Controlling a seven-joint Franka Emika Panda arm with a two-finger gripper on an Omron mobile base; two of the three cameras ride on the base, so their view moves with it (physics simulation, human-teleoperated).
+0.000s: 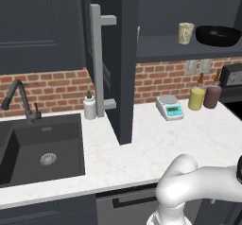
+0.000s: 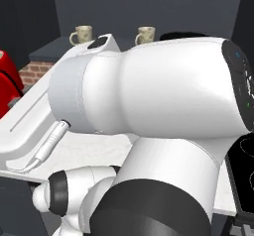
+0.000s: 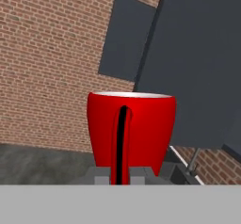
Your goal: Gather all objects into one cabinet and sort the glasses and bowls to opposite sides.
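- The glossy red handled mug fills the middle of the hand view, upright, its handle facing the camera, seen against a brick wall and a dark cabinet door.
- The gripper is closed tight on that handle, a finger on either side.
- By its looks the mug is stiff, smooth and breakable; a handle pinch could let it swing, so slow moves seem wise.
- On the shelf of the wide dark charcoal wall cabinet: one cream patterned mug and one shallow glossy black bowl at the right end, close together.
- The right base view shows two cream cups.
- Count: one red mug, two cream cups, one bowl.
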